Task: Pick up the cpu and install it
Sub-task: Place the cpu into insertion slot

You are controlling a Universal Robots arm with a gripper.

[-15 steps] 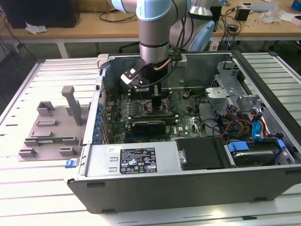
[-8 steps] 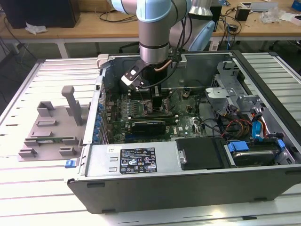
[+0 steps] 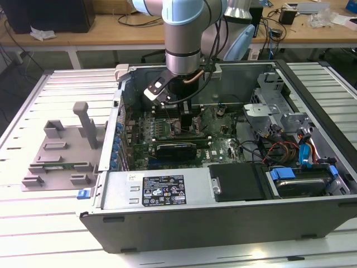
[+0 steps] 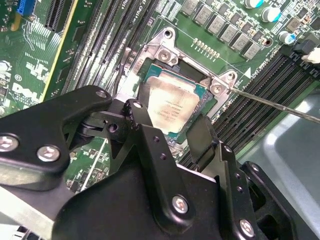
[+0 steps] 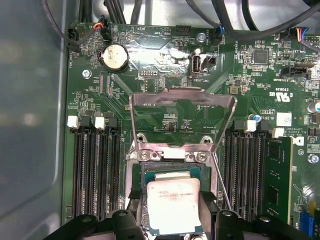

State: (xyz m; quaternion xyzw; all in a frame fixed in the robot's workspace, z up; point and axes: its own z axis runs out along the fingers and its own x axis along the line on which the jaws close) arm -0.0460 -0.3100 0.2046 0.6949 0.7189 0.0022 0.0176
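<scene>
The cpu (image 5: 174,205) is right over the open socket (image 5: 136,176), silvery top up, its green edge showing along one side; I cannot tell whether it is fully seated in the socket or just above it. The gripper (image 4: 171,118) is open over it; one black finger (image 4: 142,117) is beside one edge, the other finger (image 4: 201,136) is beside the opposite edge, and both wrist views show the chip squarely between them.

The socket's metal load plate (image 5: 182,120) stands hinged up at the far edge of the socket; the thin retention lever (image 4: 275,102) runs out slantwise from the socket's corner, unlatched. Black memory slots (image 5: 95,170) flank the socket on both sides; a green memory module (image 5: 277,175) sits in a slot on one flank, farther out from the socket. A round coin battery (image 5: 114,56) lies beyond the load plate, well apart from the socket.

In the exterior view the arm (image 3: 184,33) reaches straight down into the open computer case (image 3: 195,223) over the socket's area; a grey plastic tray (image 3: 61,151) lies outside the case, well away from the socket, on the exterior view's left.
</scene>
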